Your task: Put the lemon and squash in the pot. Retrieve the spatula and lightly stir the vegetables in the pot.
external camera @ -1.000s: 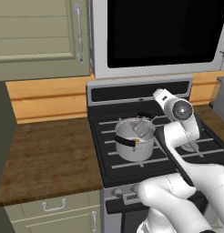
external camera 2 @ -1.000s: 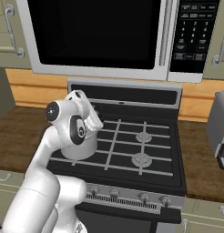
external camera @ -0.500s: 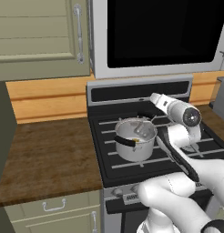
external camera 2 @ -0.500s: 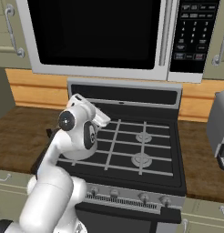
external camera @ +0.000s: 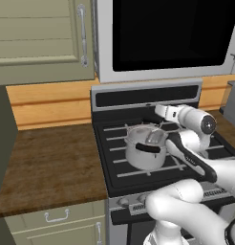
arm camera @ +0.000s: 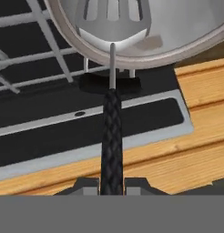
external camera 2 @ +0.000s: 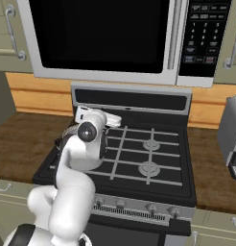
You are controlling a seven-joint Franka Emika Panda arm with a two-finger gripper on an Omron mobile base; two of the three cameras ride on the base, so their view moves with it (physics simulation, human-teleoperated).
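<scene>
The steel pot (external camera: 144, 152) stands on the stove's front left burner, its black side handle turned toward the front. In the hand view the pot (arm camera: 186, 27) fills the top. The spatula (arm camera: 113, 20) has its slotted grey head down inside the pot, and its dark braided handle runs back to my gripper (arm camera: 112, 185), which is shut on it. From the left base view my gripper (external camera: 159, 113) hangs just behind and above the pot, with the spatula (external camera: 152, 136) reaching down into it. The lemon and squash are hidden from these views.
The black stove (external camera 2: 148, 158) has a raised back panel (external camera: 148, 95) right behind my hand. A microwave (external camera 2: 105, 38) hangs above. Wooden counter (external camera: 52, 162) lies to the left. A toaster (external camera 2: 232, 139) stands at the right.
My wrist has swung to the right and lower, and the hand has dropped closer to the pot's back rim with the spatula still in it. The pot has shifted a little to the right and turned.
</scene>
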